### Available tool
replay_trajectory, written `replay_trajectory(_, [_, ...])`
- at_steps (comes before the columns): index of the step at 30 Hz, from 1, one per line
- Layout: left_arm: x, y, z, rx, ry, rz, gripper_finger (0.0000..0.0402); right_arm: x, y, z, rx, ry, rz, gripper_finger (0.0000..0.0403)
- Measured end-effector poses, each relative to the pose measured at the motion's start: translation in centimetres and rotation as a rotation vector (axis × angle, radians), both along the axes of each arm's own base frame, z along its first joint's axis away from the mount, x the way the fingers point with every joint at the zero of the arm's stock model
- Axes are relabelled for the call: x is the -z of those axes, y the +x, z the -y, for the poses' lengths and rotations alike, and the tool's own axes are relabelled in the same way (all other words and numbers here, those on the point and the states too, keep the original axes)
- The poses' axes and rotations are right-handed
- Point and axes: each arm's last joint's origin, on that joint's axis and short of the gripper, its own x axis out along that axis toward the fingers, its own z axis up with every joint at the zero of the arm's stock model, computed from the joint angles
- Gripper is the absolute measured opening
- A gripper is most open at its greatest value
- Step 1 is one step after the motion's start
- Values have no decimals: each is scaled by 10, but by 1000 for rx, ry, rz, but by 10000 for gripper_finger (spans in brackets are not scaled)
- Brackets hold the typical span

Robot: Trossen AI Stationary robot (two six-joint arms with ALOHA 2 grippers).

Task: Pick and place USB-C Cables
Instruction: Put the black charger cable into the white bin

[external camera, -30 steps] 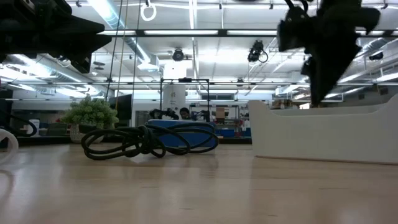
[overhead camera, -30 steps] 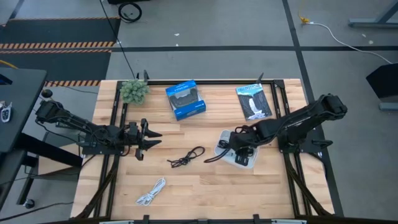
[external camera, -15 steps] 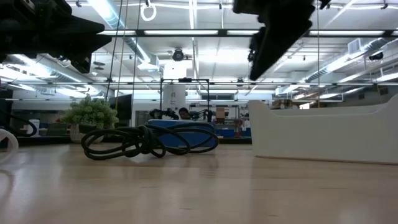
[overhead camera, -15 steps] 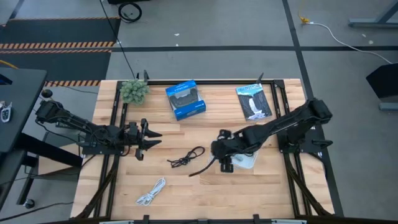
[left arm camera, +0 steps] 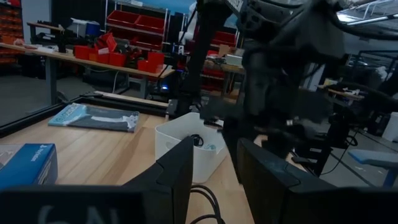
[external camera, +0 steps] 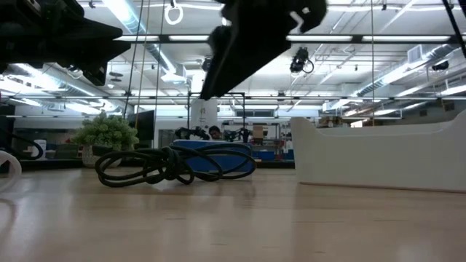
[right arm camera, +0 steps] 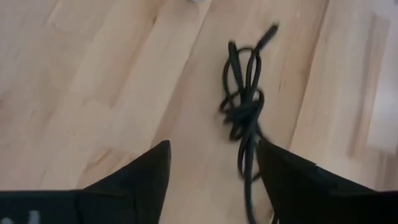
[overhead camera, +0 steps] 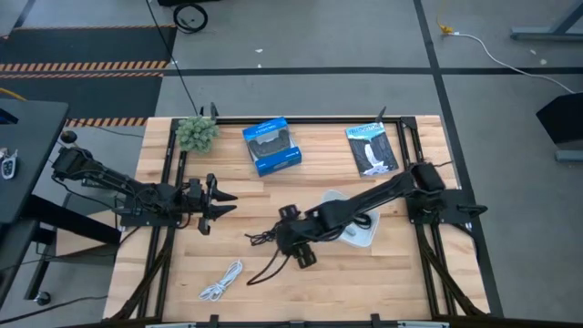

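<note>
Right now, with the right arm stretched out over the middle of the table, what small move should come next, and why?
Probably lower the right tool onto the black cable. Its fingers are open with the loose black coil lying on the wood just ahead of them, not yet gripped. The left tool waits near the table's left edge.

Dark arm (external camera: pixel 255 40) hangs above black cable (external camera: pixel 171 164); white tray (external camera: pixel 378 156) beside.

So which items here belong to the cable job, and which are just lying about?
Job items:
black cable
white cable
white tray
right gripper, open above the black cable

Lying about:
blue box
small plant
dark packet
left gripper, waiting
</note>
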Motion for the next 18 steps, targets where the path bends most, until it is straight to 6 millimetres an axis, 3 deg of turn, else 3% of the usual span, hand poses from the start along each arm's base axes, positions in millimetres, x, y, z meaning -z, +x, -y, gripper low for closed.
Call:
replay_trajectory(9, [0,0,0,0,1,-1,133,42,36,16,-33,-60,-10,304])
replay_trajectory(14, [0,0,0,0,0,-1,133,70,45,25,-16,-69,-36,289])
replay_trajectory(18, [0,0,0,0,0,0,133,80,48,28,-8,-69,-40,253])
